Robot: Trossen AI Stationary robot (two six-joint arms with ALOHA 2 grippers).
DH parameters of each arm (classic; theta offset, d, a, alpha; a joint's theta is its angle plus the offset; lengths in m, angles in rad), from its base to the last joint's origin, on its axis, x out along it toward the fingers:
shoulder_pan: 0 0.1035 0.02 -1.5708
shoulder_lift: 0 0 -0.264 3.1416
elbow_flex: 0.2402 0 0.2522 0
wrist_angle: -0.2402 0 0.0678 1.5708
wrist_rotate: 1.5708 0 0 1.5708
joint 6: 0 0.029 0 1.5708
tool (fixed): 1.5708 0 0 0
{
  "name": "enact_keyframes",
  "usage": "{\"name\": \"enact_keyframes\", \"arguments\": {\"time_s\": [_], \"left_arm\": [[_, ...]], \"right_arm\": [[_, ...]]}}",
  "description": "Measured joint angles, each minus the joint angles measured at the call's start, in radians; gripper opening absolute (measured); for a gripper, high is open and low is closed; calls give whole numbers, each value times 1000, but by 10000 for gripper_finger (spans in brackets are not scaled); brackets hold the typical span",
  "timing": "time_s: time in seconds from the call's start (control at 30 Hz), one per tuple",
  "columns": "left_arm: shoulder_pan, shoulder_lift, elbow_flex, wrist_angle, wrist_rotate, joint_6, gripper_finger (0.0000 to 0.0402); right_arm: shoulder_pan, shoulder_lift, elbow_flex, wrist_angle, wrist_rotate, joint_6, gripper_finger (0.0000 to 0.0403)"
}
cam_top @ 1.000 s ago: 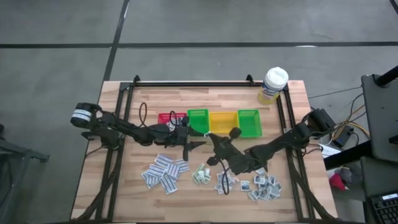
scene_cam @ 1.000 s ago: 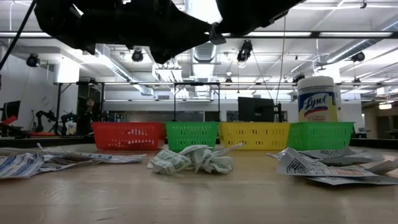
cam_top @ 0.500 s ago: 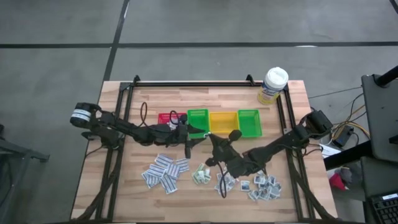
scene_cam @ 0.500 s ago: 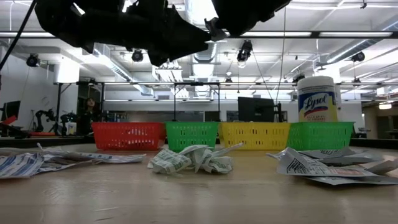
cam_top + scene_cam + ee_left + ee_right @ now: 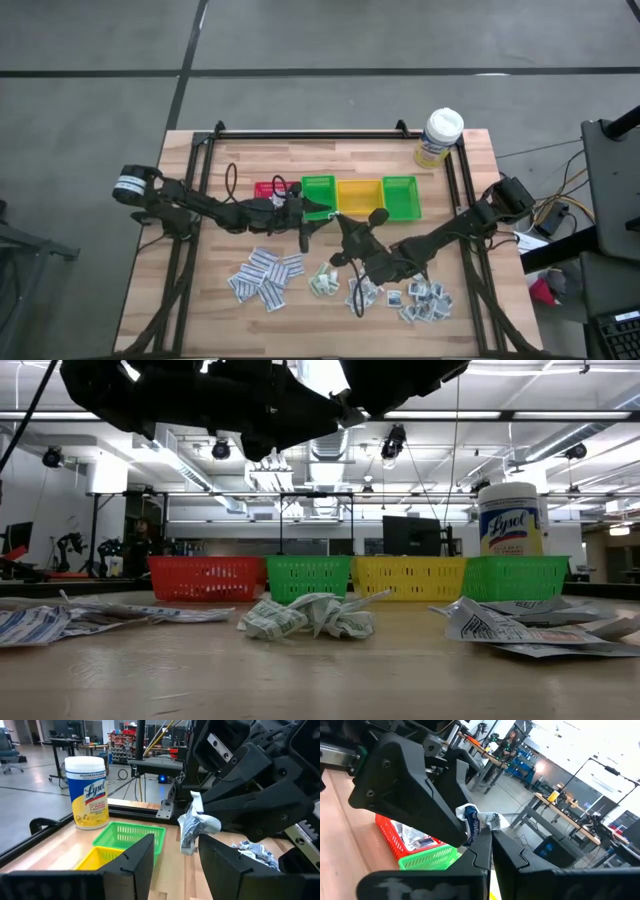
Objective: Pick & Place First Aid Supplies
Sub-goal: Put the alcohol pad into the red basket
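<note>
My right gripper [image 5: 490,840] hangs above the table's middle, in front of the green bin [image 5: 318,190]. It is shut on a crumpled white packet with blue print [image 5: 477,820]. My left gripper [image 5: 175,845] faces it from the left and is open. One of its fingers stands on each side of that packet [image 5: 194,827]. In the high view the two grippers, left [image 5: 312,228] and right [image 5: 340,228], meet tip to tip. More first aid packets lie on the table in heaps at the near left [image 5: 265,275], the near middle [image 5: 322,280] and the near right [image 5: 420,300]. My right gripper pinches one end of the crumpled packet [image 5: 482,831] between its two shut fingertips. The fingers come in level from the table's right. The packet sticks out beyond the tips, lifted clear of the table. My left gripper's fingers stand close beside the packet; whether they touch it I cannot tell.
A red bin [image 5: 270,190], a green one, a yellow one [image 5: 358,195] and a second green one [image 5: 400,195] stand in a row behind the grippers. A white-capped bottle with a yellow label [image 5: 440,135] stands at the far right corner. A black frame [image 5: 300,133] borders the table.
My left gripper has turned a little about its wrist while staying in place. My right gripper has stayed shut on the packet and held it in the air.
</note>
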Motion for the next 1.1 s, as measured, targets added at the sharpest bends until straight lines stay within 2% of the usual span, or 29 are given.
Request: {"name": "enact_keyframes", "arguments": {"time_s": [0.23,0.6,0.7,1.1], "left_arm": [[0,0,-2,-5,-59,-27,161],[-11,0,-4,-6,-61,-113,161],[-20,0,-5,-5,-61,-113,161],[-21,0,-5,-5,-59,-70,161]], "right_arm": [[0,0,0,0,0,1,8],[0,0,0,0,21,0,8],[1,0,0,0,52,-2,8],[6,0,0,-1,48,1,8]]}}
